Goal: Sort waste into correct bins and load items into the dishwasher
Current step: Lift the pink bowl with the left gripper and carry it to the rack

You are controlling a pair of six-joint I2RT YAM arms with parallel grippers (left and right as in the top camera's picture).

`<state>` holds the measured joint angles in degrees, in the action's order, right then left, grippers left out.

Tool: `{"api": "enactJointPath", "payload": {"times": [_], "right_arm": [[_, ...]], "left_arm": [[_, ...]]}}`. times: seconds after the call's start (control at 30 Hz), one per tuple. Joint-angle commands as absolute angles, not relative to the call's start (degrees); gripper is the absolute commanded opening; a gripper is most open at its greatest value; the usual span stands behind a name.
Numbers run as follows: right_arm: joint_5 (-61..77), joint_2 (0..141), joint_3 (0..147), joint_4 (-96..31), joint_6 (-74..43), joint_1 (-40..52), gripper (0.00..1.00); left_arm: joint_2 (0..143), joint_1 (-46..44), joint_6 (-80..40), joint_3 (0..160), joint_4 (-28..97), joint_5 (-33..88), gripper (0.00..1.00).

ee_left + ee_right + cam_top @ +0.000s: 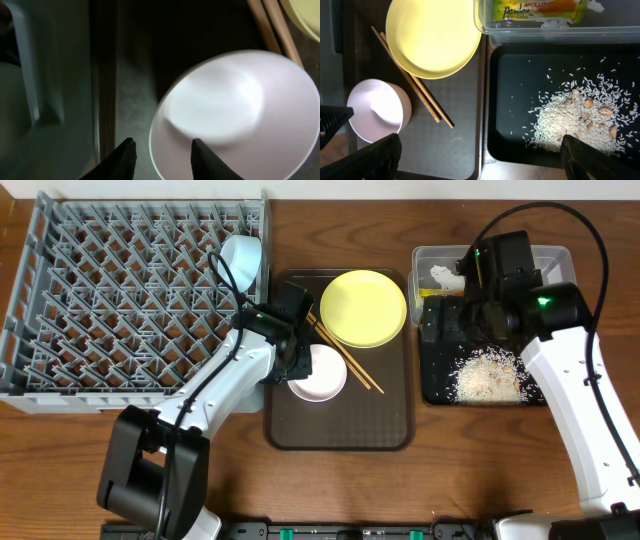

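Overhead, the grey dish rack (120, 300) fills the upper left of the worktop (60, 460), with a light-blue bowl (243, 255) tipped on edge in its upper right corner. At centre, the brown tray (340, 425) carries the yellow plate (362, 308), the white bowl (320, 375) and the chopsticks (350, 365), which run from upper left to lower right between the two. At right, the black tray (440, 385) holds rice scraps (490, 375). Above it, the clear tub (425, 255) holds a snack wrapper (535, 11) and a tissue (447, 277). The left arm slants up from lower left past the rack's corner; the left gripper (162, 145) has its jaws partly apart astride the bowl's rim, not clamping it. The right arm bends in over both bins; the right gripper (480, 150) has its jaws spread wide and empty.
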<state>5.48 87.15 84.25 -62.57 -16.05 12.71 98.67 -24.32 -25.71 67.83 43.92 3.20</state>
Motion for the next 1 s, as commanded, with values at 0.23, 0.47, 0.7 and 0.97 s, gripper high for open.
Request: {"api": "enactJointPath", "payload": {"times": [0.23, 0.47, 0.7, 0.97], "right_arm": [[4.95, 87.33, 84.25, -62.61, -15.59, 12.4, 0.99], [4.93, 87.33, 84.25, -62.61, -15.59, 12.4, 0.99], [4.93, 87.33, 84.25, -62.61, -15.59, 12.4, 0.99], [4.93, 87.33, 84.25, -62.61, -15.59, 12.4, 0.99]], "left_arm": [[103.37, -24.08, -26.81, 66.85, 43.09, 1.45, 0.29], [104.99, -24.18, -26.81, 66.85, 41.58, 3.22, 0.24], [106.0, -24.18, -26.59, 66.85, 41.41, 3.38, 0.08], [103.42, -24.12, -23.75, 69.25, 45.56, 3.33, 0.08]]}}
